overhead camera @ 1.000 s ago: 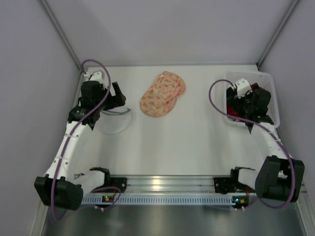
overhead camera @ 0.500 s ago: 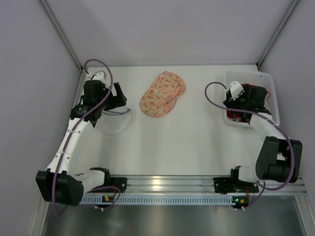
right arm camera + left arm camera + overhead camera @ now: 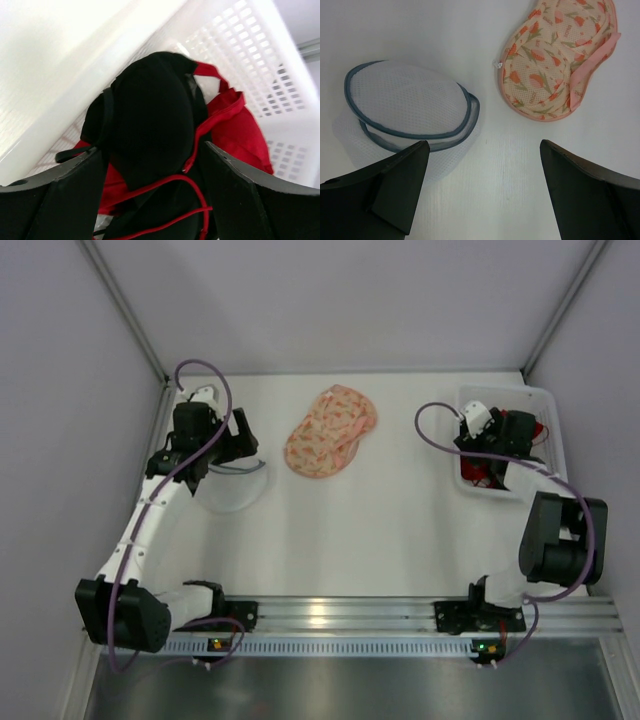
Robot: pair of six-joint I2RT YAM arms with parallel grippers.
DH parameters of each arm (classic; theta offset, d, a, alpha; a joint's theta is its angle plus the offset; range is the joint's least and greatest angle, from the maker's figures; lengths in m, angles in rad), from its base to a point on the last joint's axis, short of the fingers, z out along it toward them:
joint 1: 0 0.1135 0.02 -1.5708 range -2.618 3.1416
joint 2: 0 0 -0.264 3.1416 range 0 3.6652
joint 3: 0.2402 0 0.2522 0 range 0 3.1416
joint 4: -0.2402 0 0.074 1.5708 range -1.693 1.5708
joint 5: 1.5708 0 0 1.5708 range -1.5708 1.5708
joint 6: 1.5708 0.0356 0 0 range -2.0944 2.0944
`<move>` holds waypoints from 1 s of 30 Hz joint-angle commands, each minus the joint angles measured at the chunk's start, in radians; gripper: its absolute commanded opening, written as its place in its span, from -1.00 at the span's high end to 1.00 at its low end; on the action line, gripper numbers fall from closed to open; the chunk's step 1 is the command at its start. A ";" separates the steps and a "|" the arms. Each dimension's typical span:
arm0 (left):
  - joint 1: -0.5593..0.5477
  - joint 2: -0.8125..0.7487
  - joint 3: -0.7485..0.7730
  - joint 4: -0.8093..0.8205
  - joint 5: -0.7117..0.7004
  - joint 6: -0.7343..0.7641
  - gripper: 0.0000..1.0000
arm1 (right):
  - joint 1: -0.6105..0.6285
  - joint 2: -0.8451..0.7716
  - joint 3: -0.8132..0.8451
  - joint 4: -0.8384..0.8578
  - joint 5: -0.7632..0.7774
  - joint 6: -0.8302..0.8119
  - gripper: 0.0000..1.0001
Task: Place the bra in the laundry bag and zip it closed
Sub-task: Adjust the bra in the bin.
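Note:
A black bra with red trim (image 3: 150,120) lies bunched in the white slatted basket (image 3: 240,45) at the table's right back. My right gripper (image 3: 152,170) is down in that basket (image 3: 555,425), open, with one finger on each side of the black cup. The laundry bag (image 3: 405,105), white mesh with a grey-blue rim, lies on the table at the left. My left gripper (image 3: 482,165) hovers wide open just beside it, over bare table, holding nothing. In the top view this gripper (image 3: 243,438) hangs over the bag's (image 3: 232,490) far edge.
A floral orange-and-pink mesh pouch (image 3: 557,55) lies at the table's back centre (image 3: 330,432). Grey walls close in the table on the left, back and right. Purple cables loop above both wrists.
My right gripper has swung further into the basket and its jaws have narrowed around the bra's black cup. The left arm has shifted only slightly, still open.

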 commanded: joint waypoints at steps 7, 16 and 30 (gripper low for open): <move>0.006 0.021 0.006 0.039 0.004 0.021 -0.97 | -0.011 0.095 0.041 0.285 -0.015 0.069 -0.20; 0.006 0.030 0.007 0.039 -0.003 0.004 -0.97 | -0.024 0.125 0.081 0.297 0.028 0.179 0.41; 0.006 0.005 0.021 0.033 0.054 0.036 -0.97 | -0.035 -0.082 0.107 0.372 0.205 0.421 1.00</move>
